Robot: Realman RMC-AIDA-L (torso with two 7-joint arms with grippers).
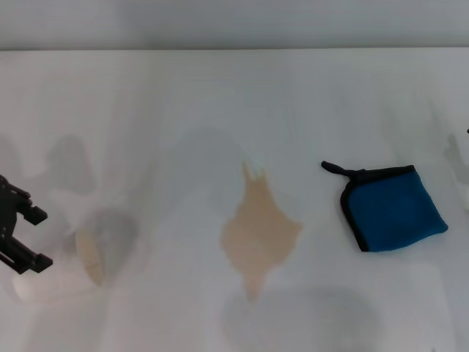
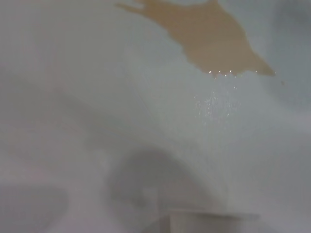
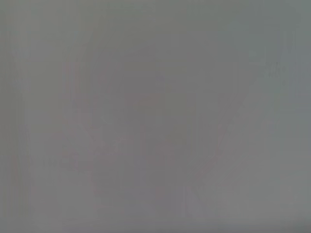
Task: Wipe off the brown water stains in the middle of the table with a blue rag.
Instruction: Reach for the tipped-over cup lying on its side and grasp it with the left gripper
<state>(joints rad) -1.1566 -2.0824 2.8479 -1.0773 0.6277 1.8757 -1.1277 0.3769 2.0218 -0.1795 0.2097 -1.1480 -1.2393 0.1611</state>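
The brown water stains point(image 1: 258, 233) form one pale tan, diamond-shaped patch in the middle of the white table point(image 1: 220, 95); the patch point(image 2: 209, 36) also shows in the left wrist view. To its right lies the folded blue rag point(image 1: 392, 209), black-edged, with a short loop pointing toward the stain. Nothing touches the rag. My left gripper point(image 1: 35, 237) sits at the far left edge, well left of the stain, its black fingers point(image 1: 33, 214) spread apart. My right gripper is out of view, and the right wrist view shows only blank grey surface.
A white cup point(image 1: 86, 258) lies on its side just right of the left gripper, its tan-lined mouth facing the stain; its rim point(image 2: 214, 216) shows in the left wrist view. Whether a finger touches it is unclear. Grey shadows mark the table around the stain.
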